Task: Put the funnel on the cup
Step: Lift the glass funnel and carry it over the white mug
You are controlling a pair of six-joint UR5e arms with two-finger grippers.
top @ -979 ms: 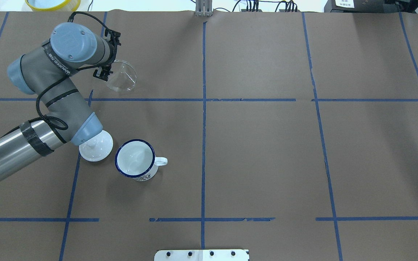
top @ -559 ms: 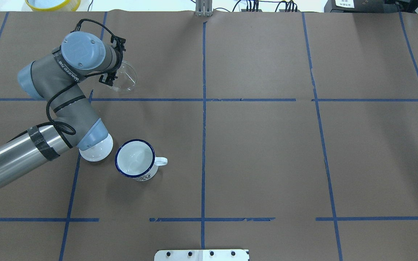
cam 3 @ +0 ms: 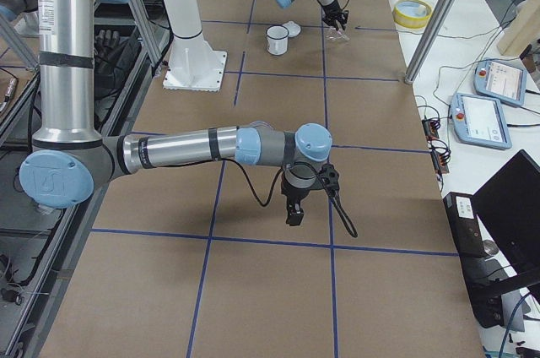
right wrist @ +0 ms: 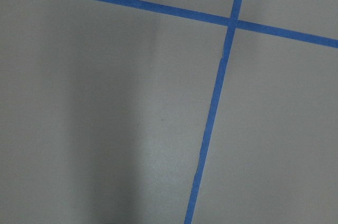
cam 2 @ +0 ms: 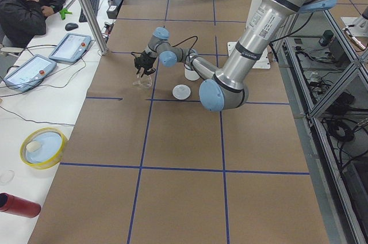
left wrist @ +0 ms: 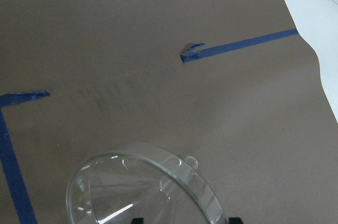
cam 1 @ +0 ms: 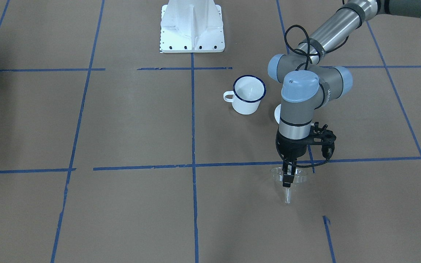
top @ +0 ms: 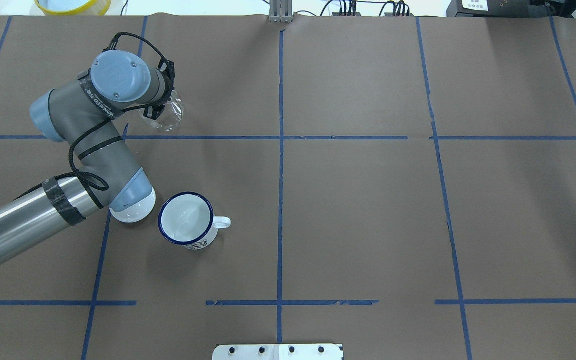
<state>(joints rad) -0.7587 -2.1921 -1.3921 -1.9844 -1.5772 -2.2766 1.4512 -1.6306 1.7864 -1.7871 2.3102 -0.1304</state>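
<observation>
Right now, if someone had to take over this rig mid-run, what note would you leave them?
The left end effector is closing on the rim of the clear funnel, spout pointing sideways. I cannot tell whether the spout tip touches the table.
The right end effector is far from the job, over bare table. I cannot tell whether it is open or shut.
The cup stands upright and empty, well apart from the funnel, with a white disc beside it.
Under way: grasping the funnel.
Left: carry it over the cup, seat the spout in the mouth, release.
</observation>
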